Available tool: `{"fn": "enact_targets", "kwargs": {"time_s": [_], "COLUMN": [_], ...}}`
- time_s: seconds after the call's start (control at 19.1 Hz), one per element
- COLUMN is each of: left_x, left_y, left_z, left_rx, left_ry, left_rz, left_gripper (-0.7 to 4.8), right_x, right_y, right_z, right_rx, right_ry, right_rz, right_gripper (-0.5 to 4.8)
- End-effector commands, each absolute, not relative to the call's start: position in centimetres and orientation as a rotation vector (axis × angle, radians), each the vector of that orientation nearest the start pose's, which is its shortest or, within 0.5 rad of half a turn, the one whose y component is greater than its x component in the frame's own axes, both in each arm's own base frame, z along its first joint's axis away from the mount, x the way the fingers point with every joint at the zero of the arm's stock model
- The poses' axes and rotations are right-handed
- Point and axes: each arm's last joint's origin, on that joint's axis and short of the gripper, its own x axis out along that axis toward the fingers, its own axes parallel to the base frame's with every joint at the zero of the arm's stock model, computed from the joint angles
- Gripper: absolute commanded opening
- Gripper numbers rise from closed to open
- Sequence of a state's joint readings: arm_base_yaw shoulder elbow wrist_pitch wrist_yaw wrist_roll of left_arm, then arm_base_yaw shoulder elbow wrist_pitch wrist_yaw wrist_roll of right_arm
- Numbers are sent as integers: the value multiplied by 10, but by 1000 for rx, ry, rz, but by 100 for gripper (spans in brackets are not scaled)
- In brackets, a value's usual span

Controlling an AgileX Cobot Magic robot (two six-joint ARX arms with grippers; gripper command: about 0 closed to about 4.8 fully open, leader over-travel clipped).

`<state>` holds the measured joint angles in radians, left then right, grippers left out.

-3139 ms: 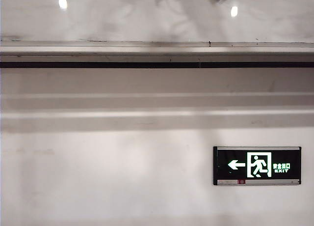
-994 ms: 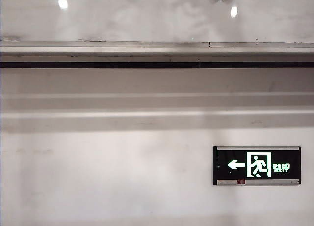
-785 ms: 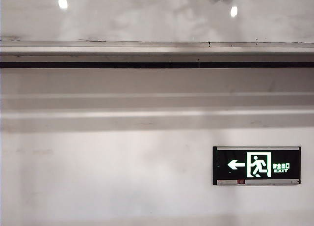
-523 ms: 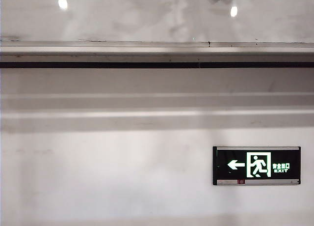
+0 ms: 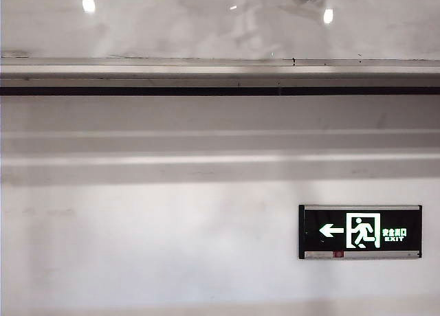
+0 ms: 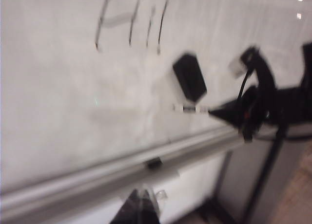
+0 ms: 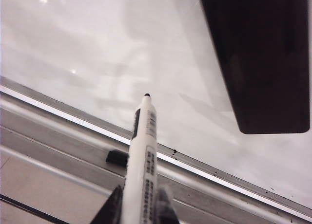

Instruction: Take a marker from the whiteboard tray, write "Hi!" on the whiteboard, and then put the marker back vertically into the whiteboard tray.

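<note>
Right gripper (image 7: 139,204): clenched on marker (image 7: 143,156), low on the white barrel. Marker uncapped, black tip bare, pointing toward the whiteboard (image 7: 107,53) and standing just off its lower edge, above the tray (image 7: 58,131). Tip not touching the board as far as can be told. Small black cap-like piece (image 7: 117,158) lying on the tray beside the barrel. Black eraser (image 7: 261,58) fixed to the board, well apart from the tip.

Left gripper (image 6: 138,208): only the dark fingertips in view, close together with nothing between them; blurred, but fully closed. Positioned below the tray (image 6: 97,177), near the same black piece (image 6: 154,162).

Left wrist view, blurred: dark pen strokes (image 6: 130,22) high on the board (image 6: 58,87), eraser (image 6: 190,77) beneath them, right arm (image 6: 258,100) reaching in with marker (image 6: 190,108) held level.

Exterior view: board (image 5: 172,24), tray (image 5: 206,79) with dark stripe, wall below with exit sign (image 5: 359,231). Neither gripper visible there.
</note>
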<state>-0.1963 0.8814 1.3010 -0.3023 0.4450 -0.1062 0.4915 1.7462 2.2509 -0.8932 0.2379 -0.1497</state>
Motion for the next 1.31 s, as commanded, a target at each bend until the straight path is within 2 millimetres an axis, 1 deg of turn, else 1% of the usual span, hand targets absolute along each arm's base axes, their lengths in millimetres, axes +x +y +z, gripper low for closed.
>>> {"fn": "enact_targets", "kwargs": {"time_s": [0.05, 0.16, 0.26, 0.37, 0.52, 0.63, 0.73, 0.78, 0.84, 0.99, 1.1, 1.2, 1.31], "left_x": [147, 151, 153, 153, 153, 153, 153, 153, 153, 153, 153, 153, 153], "left_y": [-55, -64, -66, -66, -66, -66, -66, -66, -66, -66, -66, -66, -66], "left_z": [468, 466, 466, 466, 467, 467, 467, 467, 467, 467, 467, 467, 467], "left_rx": [-96, -70, -71, -72, -72, -72, -72, -72, -72, -72, -72, -72, -72], "left_ry": [-25, -20, -29, -32, -40, -41, -41, -40, -40, -40, -40, -40, -40], "left_rz": [-692, -717, -712, -701, -699, -699, -699, -699, -700, -700, -700, -700, -700], "left_gripper": [-6, -6, -6, -6, -6, -6, -6, -6, -6, -6, -6, -6, -6], "right_x": [306, 311, 310, 304, 285, 274, 264, 261, 262, 270, 274, 283, 297], "right_y": [152, 155, 155, 152, 143, 137, 132, 129, 128, 127, 124, 115, 106], "right_z": [503, 499, 492, 484, 469, 456, 437, 422, 409, 383, 373, 363, 354], "right_rx": [-254, -245, -258, -262, -254, -242, -216, -198, -174, -141, -138, -132, -115], "right_ry": [292, 266, 306, 330, 305, 263, 228, 217, 212, 185, 176, 183, 208], "right_rz": [319, 343, 364, 388, 386, 380, 366, 335, 305, 236, 204, 188, 186], "right_gripper": [-2, -2, -2, -2, -2, -2, -2, -2, -2, -2, -1, -2, -2]}}
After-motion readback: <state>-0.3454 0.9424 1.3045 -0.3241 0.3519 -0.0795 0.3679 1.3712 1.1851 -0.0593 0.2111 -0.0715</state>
